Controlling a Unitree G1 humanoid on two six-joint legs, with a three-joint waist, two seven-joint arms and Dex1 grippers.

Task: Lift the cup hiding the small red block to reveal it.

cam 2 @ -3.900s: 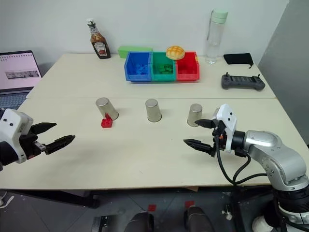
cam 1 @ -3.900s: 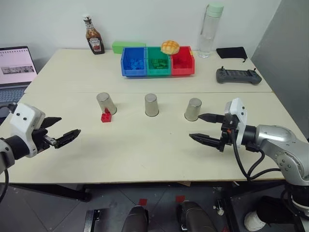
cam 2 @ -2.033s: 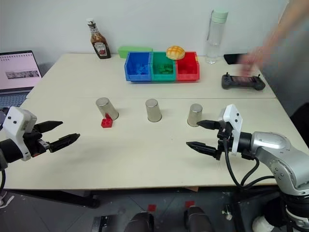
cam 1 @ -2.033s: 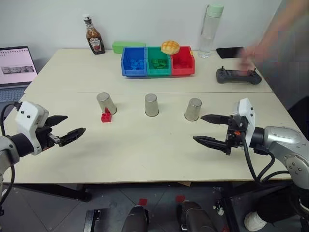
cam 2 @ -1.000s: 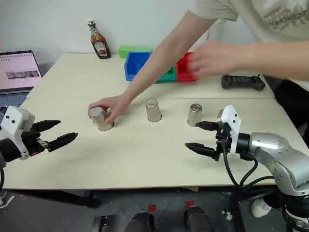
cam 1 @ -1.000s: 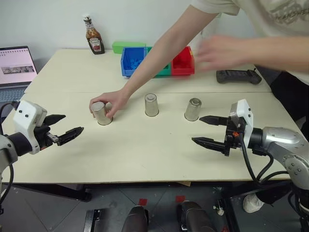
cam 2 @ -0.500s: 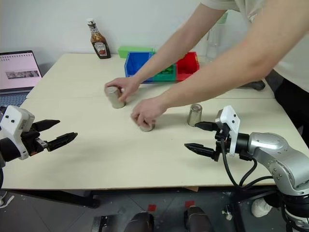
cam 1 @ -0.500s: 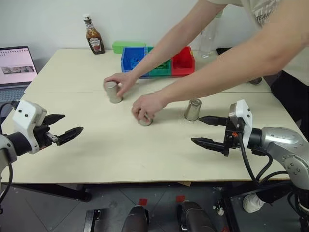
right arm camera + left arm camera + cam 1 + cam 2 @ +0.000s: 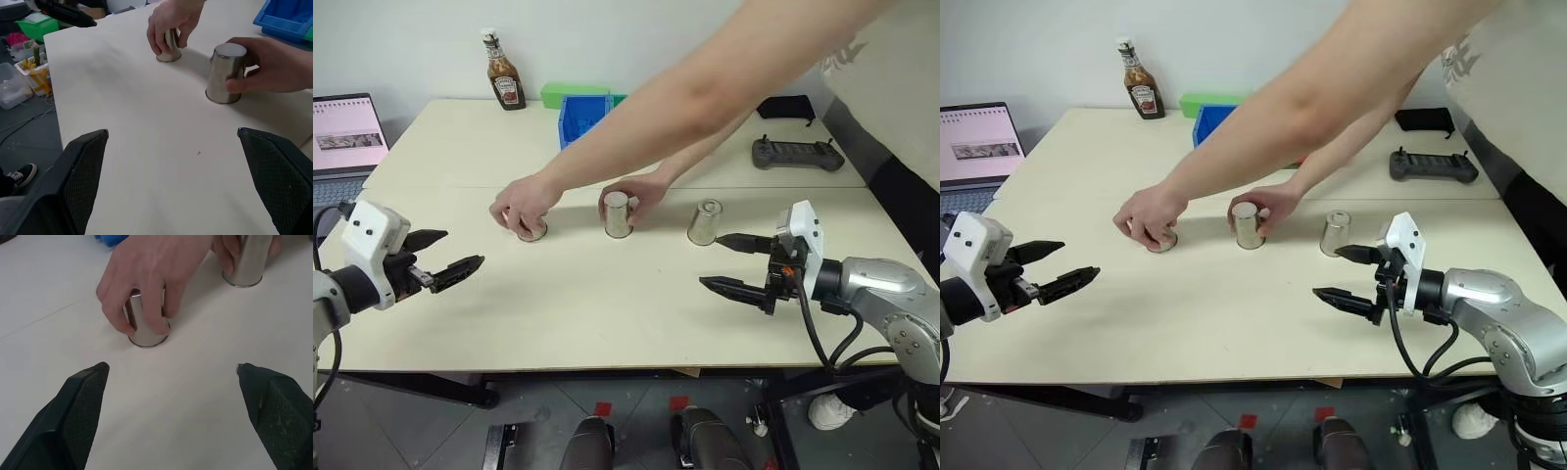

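Observation:
Three silver-grey cups stand upside down in a row across the table. A person's hand covers the left cup (image 9: 530, 230), and a second hand holds the middle cup (image 9: 618, 214). The right cup (image 9: 705, 222) stands free. The small red block is hidden. My left gripper (image 9: 465, 247) hovers open near the table's front left, well short of the left cup (image 9: 144, 328). My right gripper (image 9: 710, 259) hangs open just in front of the right cup, with nothing between its fingers.
The person's two arms reach across the table from the back right. A ketchup bottle (image 9: 501, 70), a green box (image 9: 570, 93) and a blue bin (image 9: 579, 116) stand at the back. A black controller (image 9: 796, 154) lies back right, and a laptop (image 9: 347, 137) sits far left.
The person's hands have slid two cups. The cup at the back left came to the middle spot, and the cup in front went to the left spot. Neither gripper has moved.

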